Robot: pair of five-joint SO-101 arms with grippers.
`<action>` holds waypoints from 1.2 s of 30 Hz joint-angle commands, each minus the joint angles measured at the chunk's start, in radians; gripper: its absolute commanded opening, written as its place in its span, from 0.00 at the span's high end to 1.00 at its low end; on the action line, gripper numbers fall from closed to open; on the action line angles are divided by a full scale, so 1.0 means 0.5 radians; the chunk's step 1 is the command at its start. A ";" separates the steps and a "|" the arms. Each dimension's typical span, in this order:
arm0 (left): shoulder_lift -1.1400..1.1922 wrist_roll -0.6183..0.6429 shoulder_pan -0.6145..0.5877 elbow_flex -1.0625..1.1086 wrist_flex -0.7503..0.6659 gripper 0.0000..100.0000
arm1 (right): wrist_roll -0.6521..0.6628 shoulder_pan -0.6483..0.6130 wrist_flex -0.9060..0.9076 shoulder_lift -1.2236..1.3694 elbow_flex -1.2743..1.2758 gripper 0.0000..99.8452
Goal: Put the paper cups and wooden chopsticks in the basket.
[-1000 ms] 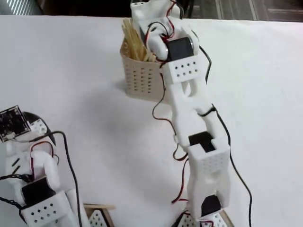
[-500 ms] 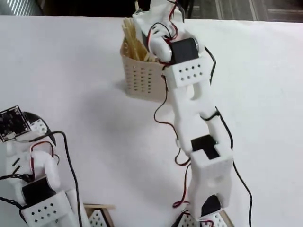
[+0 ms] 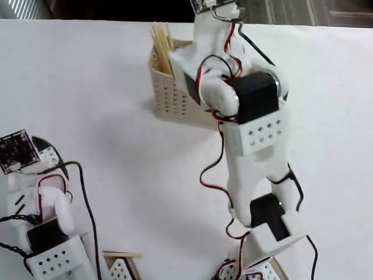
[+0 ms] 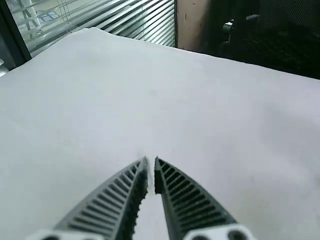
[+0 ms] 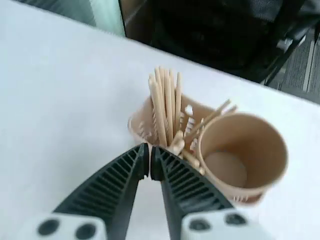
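Table: white and matte, carrying both arms and the basket.
Basket: perforated and beige, standing upright toward the table's far edge.
Chopsticks: a bundle standing in the basket, leaning against one wall.
Cup: brown paper, mouth up, in the basket beside the chopsticks.
Right gripper: jaws pressed together with nothing between them, held over the basket's near side.
Left gripper: jaws closed and holding nothing, low over bare table, well apart from the basket.
Room: slatted blinds beyond the table's far edge, dark furniture beside them.
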 commanded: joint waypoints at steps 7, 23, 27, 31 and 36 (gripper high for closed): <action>-0.023 -0.479 0.250 -0.531 0.632 0.95 | 0.025 0.060 0.057 -0.354 0.967 0.98; 0.130 -1.409 0.446 -0.976 1.494 0.95 | 0.028 0.057 -1.054 -1.582 3.130 0.98; 0.434 -1.534 0.440 -1.010 1.559 0.95 | 0.043 0.038 -1.162 -1.668 3.357 0.98; 0.646 -1.427 0.198 -1.221 1.507 0.95 | 0.175 0.023 -1.158 -1.631 3.373 0.98; 0.646 -1.083 -0.146 -1.335 1.409 0.95 | 0.325 -0.339 -1.085 -1.551 3.382 0.98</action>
